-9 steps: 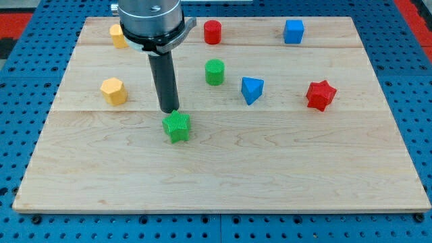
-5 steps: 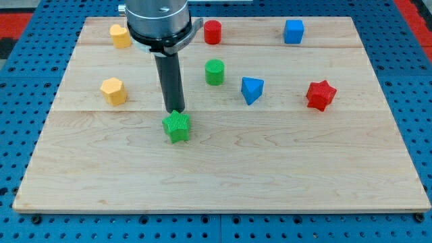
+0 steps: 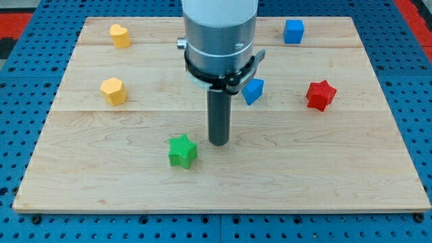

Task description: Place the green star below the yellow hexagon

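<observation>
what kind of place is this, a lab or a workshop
Most likely a robotics lab bench. A wooden board lies on a blue perforated base, of the kind test rigs are bolted to. On the board are small moulded blocks such as a green star and a red star, and my tip stands just right of the green star.

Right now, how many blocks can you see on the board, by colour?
Yellow: 2, one at the view's top left, the hexagon below it.
Blue: 2.
Red: 1, the star.
Green: 1, the star, left of my tip.
Total: 6 visible; my arm may hide others.
</observation>
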Action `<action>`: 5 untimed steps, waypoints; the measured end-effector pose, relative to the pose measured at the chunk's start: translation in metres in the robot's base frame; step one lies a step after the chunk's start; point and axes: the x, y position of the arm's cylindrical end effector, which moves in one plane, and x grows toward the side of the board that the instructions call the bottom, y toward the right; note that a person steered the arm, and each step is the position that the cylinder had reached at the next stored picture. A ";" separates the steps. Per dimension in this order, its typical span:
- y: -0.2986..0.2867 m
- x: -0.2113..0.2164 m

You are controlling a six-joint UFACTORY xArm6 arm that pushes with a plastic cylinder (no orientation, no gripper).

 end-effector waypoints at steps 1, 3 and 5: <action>-0.085 0.012; -0.062 0.027; -0.117 0.036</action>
